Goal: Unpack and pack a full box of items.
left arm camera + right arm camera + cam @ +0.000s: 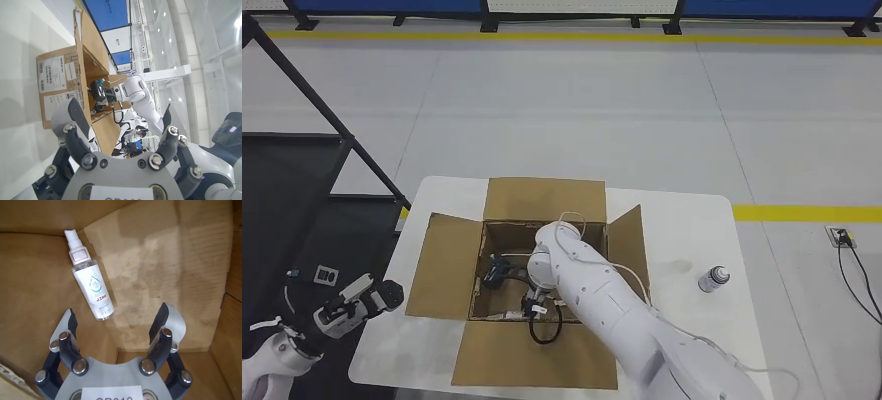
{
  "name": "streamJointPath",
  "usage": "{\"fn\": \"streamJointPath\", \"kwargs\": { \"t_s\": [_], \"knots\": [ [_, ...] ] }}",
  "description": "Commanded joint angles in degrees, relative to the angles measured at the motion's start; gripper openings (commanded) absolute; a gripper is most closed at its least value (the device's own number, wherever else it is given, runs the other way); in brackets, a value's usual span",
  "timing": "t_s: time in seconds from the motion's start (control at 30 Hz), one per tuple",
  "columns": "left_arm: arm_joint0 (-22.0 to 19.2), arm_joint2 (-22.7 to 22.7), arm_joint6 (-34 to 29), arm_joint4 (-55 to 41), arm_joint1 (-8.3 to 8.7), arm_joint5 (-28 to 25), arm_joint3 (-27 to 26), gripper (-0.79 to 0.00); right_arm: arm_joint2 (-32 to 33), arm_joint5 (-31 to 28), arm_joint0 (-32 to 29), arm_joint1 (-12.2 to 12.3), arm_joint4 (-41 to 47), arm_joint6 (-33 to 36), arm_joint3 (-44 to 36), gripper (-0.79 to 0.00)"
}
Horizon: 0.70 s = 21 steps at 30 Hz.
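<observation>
Worktop (682, 230) carries open box (542, 200); from above, the right arm (592, 300) blocks much of its interior. Right wrist view: right claw (117, 309), released, above a spray bottle (90, 283) lying flat on the box floor. Left claw (121, 106) released, outside the box. Small can (713, 279), possibly aerosol, stands apart on worktop

One cardboard box (542, 198) on the bench (682, 225), one spray bottle (90, 281) lying inside it, one small can (713, 279) standing outside.
</observation>
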Motion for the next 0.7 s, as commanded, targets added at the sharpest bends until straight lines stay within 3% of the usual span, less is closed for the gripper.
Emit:
{"fn": "streamJointPath", "kwargs": {
  "t_s": [0.0,0.4,0.5,0.67],
  "knots": [
    [-0.14,-0.05,-0.28,-0.45,0.01,0.16,0.21,0.0,0.1,-1.17,0.01,0.18,0.03,-0.21,0.66,0.0],
    [-0.79,0.32,-0.29,-1.37,-0.04,0.36,1.6,0.0,-0.35,-3.63,-1.62,0.45,-1.66,-2.52,1.53,0.0],
    [-0.4,0.27,-0.08,-1.34,-0.08,0.16,1.59,0.0,-0.5,-3.95,-1.98,0.51,-2.19,-3.25,1.87,-0.123],
    [0.32,-0.02,0.27,-1.51,-0.13,-0.18,1.3,0.0,-0.69,-3.55,-2.26,0.5,-2.96,-3.82,2.03,-0.194]
  ]
}}
